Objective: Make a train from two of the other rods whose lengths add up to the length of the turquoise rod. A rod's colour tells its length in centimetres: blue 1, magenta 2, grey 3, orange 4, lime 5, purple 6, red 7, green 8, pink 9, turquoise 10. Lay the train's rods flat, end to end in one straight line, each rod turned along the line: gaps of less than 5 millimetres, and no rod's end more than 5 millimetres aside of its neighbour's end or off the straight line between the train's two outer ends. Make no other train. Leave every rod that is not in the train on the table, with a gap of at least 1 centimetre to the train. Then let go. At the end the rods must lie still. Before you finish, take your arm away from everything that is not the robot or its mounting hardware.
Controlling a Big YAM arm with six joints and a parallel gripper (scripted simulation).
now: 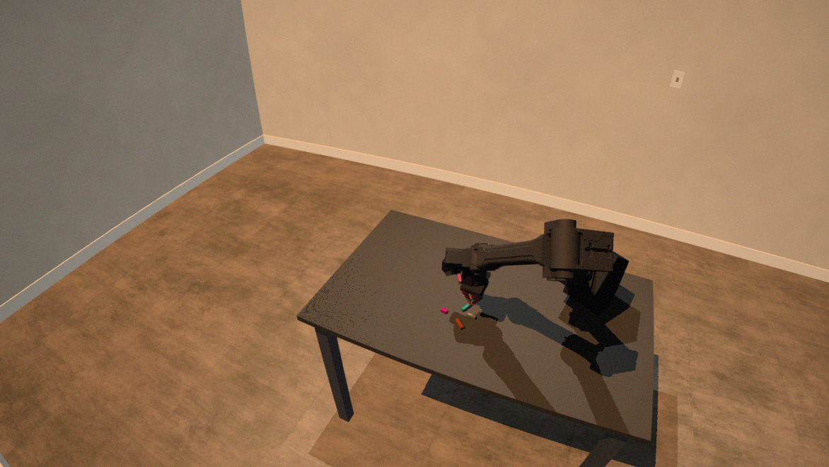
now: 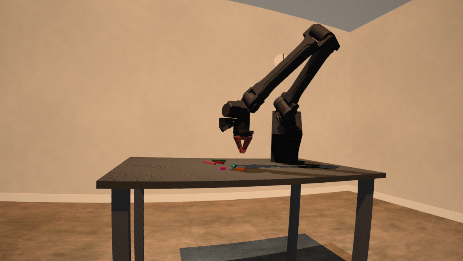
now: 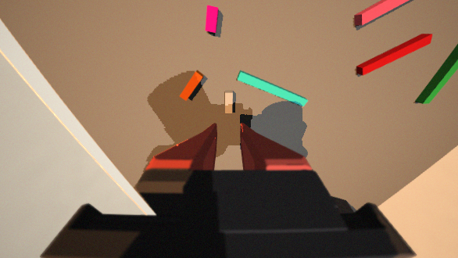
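Hovering above the table [image 1: 394, 260] [image 2: 155, 174] [image 3: 289, 43], the jaws stand slightly open, holding nothing.

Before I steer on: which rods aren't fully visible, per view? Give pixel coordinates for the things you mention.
- Wrist: the pink rod [image 1: 459, 277] [image 2: 209, 162] [image 3: 381, 7] is cut off by the top edge, the green rod [image 2: 219, 160] [image 3: 439, 80] by the right edge.
- Top: the arm [image 1: 513, 254] [image 2: 282, 68] hides green and the red rod [image 2: 219, 162] [image 3: 395, 55].
- Exterior: green's ends are too small to judge.

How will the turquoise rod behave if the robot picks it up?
The turquoise rod looks straight and unbent, so it is probably stiff. Its long, slim shape may swing if gripped near one end. Its flat faces suggest it would slide rather than roll.
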